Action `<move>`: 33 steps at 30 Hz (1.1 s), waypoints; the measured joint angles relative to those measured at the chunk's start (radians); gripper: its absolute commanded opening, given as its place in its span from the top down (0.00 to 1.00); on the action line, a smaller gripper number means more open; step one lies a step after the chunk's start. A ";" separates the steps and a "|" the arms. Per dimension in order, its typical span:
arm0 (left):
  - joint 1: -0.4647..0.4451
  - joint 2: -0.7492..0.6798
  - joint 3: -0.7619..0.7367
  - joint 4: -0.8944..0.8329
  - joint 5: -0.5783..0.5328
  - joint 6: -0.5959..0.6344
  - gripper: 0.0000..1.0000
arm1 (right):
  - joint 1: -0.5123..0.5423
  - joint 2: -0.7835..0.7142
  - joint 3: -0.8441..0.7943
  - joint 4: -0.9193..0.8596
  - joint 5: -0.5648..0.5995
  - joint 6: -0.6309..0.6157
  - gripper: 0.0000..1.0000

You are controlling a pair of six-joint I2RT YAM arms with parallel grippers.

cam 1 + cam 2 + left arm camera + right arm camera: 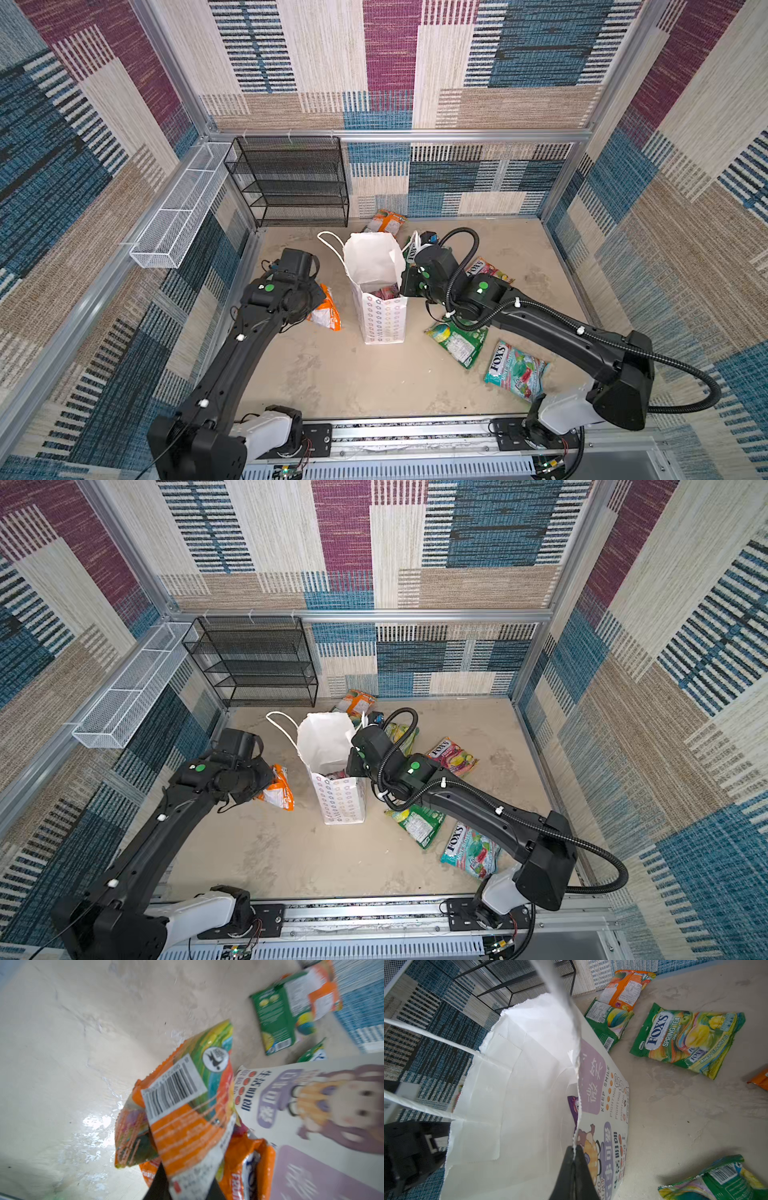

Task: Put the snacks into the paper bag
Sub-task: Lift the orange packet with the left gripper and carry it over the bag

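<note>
Two grasps on my feed: left fingers (pixel 157 1185) clenched on an orange snack packet (pixel 182 1126) beside the paper bag (pixel 380 318), right fingers (pixel 566 1169) pinching its top edge.

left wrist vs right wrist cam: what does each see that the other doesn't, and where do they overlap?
Left wrist only: the left gripper's fingertips, shut on the held orange packet, barcode facing the camera.
Right wrist only: the right gripper pinching the paper bag by its rim, a purple packet inside the bag, the Spring Tea packet, the black rack.
Both: the bag's cartoon-printed side, and the green packet beside the far orange packet.
</note>
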 measured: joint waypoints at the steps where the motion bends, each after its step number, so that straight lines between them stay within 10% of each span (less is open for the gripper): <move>1: 0.001 -0.015 0.042 -0.020 -0.018 0.015 0.91 | 0.000 0.000 0.002 -0.001 0.000 -0.003 1.00; 9: 0.003 -0.012 0.428 -0.173 -0.061 0.142 0.91 | 0.000 0.000 0.006 -0.005 0.004 -0.011 1.00; 20: -0.018 0.210 0.899 -0.216 0.150 0.246 0.90 | 0.000 -0.007 0.005 -0.005 0.003 -0.015 1.00; 33: -0.217 0.452 1.263 -0.223 0.220 0.295 0.89 | 0.000 -0.008 -0.007 -0.003 0.003 -0.015 1.00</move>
